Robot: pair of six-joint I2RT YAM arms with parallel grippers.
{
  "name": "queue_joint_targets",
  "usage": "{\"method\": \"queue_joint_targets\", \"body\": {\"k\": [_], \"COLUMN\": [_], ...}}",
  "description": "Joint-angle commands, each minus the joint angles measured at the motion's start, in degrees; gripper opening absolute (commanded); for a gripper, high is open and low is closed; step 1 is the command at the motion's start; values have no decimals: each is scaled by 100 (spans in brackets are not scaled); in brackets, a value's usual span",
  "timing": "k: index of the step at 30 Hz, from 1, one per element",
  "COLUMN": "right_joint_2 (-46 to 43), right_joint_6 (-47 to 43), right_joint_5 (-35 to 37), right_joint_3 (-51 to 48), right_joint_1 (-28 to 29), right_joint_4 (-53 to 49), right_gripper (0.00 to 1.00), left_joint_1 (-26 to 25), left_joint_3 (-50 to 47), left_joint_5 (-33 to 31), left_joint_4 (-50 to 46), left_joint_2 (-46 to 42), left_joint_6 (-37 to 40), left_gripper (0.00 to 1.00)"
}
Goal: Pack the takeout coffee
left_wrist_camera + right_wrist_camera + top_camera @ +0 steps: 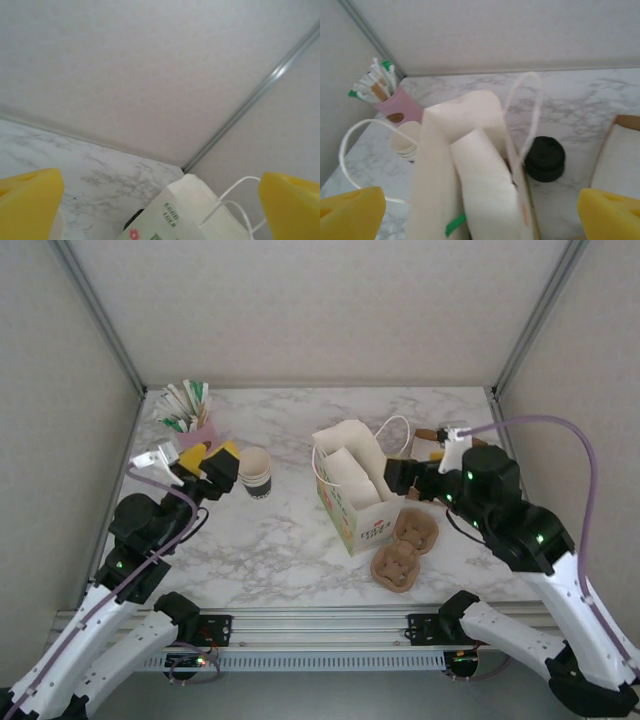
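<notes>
Yellow pads (351, 212) of the right gripper (398, 478) sit at the two bottom corners of its wrist view. The jaws are spread as wide as that view can show, with nothing clamped between them. Below the gap is the open mouth of the white paper bag (352, 492), with its folded inner walls and thin cord handles. From above, this gripper hangs at the bag's right rim, over the opening; whether a finger touches the paper I cannot tell.

The left gripper (212, 460) is just as wide open and holds nothing. Its yellow pads (28, 206) frame the back wall and the bag's printed side. It hovers at the left of the marble table (290, 550), just beside a stack of lidless cups (255, 472) and in front of a pink holder (195, 432) full of sticks and sachets.

Where the coffee is I cannot tell: neither gripper has it, and the bag's folds hide whatever lies inside.

A squat black cylinder (545, 159) stands on the table behind the bag, just beside its wall. One brown two-cup pulp tray lies at the bag's near right corner, close to the table's front edge.
</notes>
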Motion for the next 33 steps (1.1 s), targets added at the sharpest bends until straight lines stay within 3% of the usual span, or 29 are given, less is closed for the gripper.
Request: {"method": "queue_joint_targets", "body": {"k": [1, 6, 10, 16, 20, 28, 33], "right_joint_2": [-493, -1033, -1144, -498, -237, 338, 332], "right_joint_6": [341, 995, 978, 922, 682, 411, 521], "right_joint_5": [987, 2031, 2060, 2159, 1378, -585, -594], "right_joint_3": [-524, -1272, -1674, -1614, -1588, -1658, -2512], "right_joint_1": [11, 11, 15, -274, -1065, -3360, -4256], "right_joint_4": [-49, -474, -507, -696, -403, 492, 1954], "right_gripper": [99, 99, 99, 99, 99, 99, 99], "left_joint_1": [-42, -38, -40, 22, 233, 1223, 1812], "left_joint_3": [-314, -755, -987, -1096, -1050, -943, -1162], "left_joint_5": [-873, -1293, -1601, -2184, -2170, -1771, -1706], "left_joint_4": [-439, -950, -1126, -1035, -705, 95, 768], "left_joint_2": [-327, -404, -160, 171, 524, 1405, 1832], "left_joint_6": [-377, -641, -815, -690, -456, 41, 497], "left_gripper": [100, 99, 100, 100, 100, 100, 100]}}
